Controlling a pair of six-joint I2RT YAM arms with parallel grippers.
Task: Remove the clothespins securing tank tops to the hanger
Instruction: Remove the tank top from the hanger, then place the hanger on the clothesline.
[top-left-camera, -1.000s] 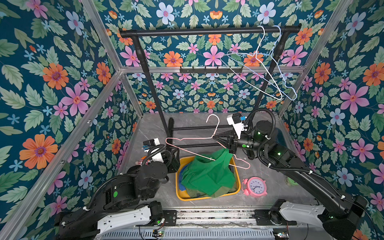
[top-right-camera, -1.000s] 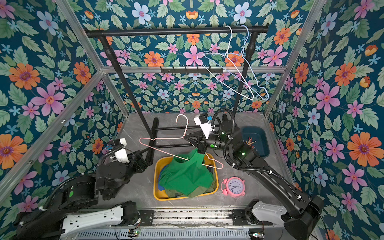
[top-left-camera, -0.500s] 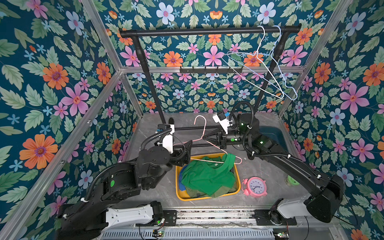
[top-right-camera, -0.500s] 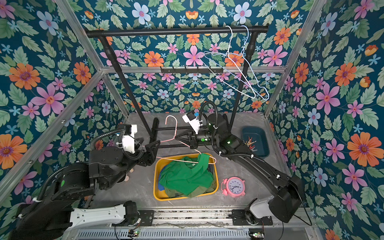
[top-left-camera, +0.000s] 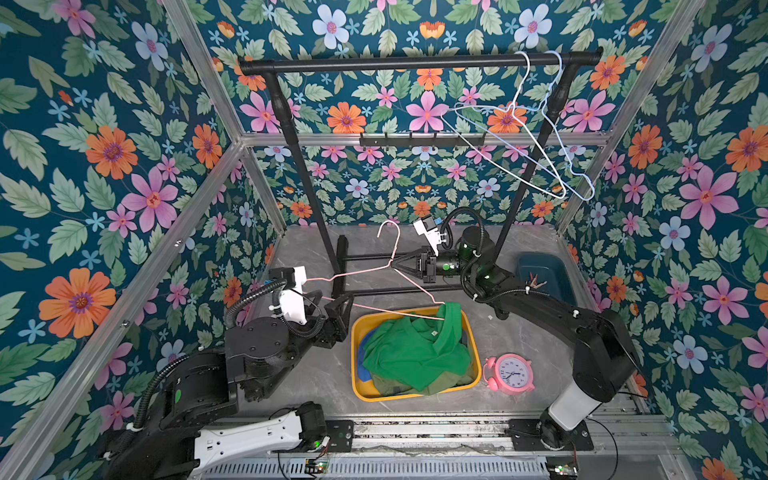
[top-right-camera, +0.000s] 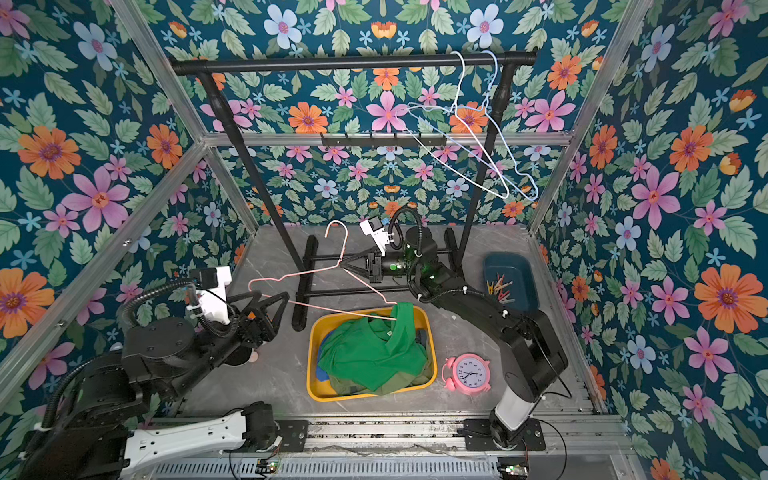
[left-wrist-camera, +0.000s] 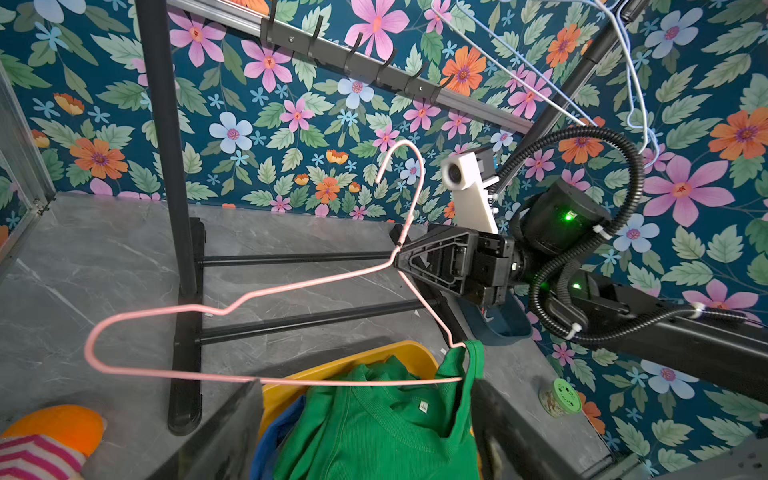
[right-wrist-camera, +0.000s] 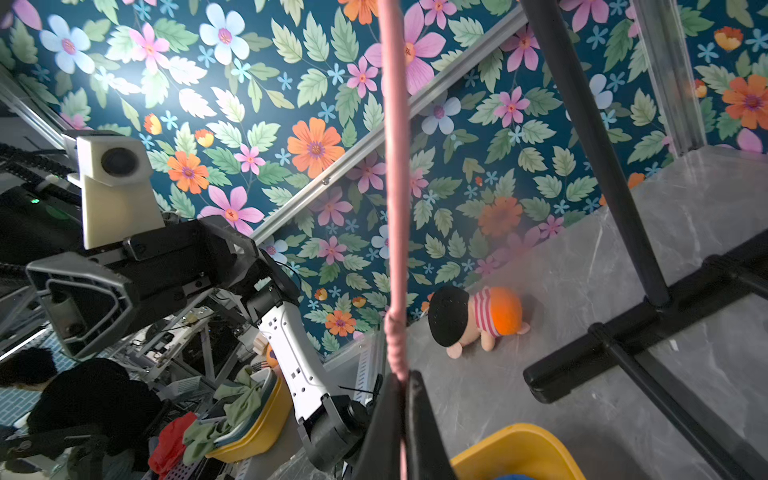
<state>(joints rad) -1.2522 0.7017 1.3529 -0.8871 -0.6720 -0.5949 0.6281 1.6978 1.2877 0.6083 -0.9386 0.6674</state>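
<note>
My right gripper (top-left-camera: 395, 262) (right-wrist-camera: 402, 382) is shut on the neck of the pink wire hanger (top-left-camera: 361, 271) (left-wrist-camera: 291, 286), holding it above the floor. One strap of the bright green tank top (top-left-camera: 415, 353) (left-wrist-camera: 374, 428) loops over the hanger's end. The rest of it lies in the yellow basket (top-left-camera: 355, 357) on the blue (left-wrist-camera: 282, 419) and olive (top-left-camera: 440, 384) tank tops. My left gripper (top-left-camera: 332, 299) (left-wrist-camera: 365, 399) stands open at the hanger's bottom wire, beside the basket. Several clothespins (top-right-camera: 500, 286) lie in the dark blue tray (top-right-camera: 513, 264).
The black garment rack (top-left-camera: 299, 166) stands behind, its base bars (top-left-camera: 343, 266) under the hanger, with two pale wire hangers (top-left-camera: 536, 137) on its rail. A pink alarm clock (top-left-camera: 509, 374) sits right of the basket. A stuffed toy (right-wrist-camera: 478, 316) lies by the left wall.
The right gripper carried the hanger back and to the left, and the green top sank further into the basket. The left gripper came up to the hanger's bottom wire and opened wider.
</note>
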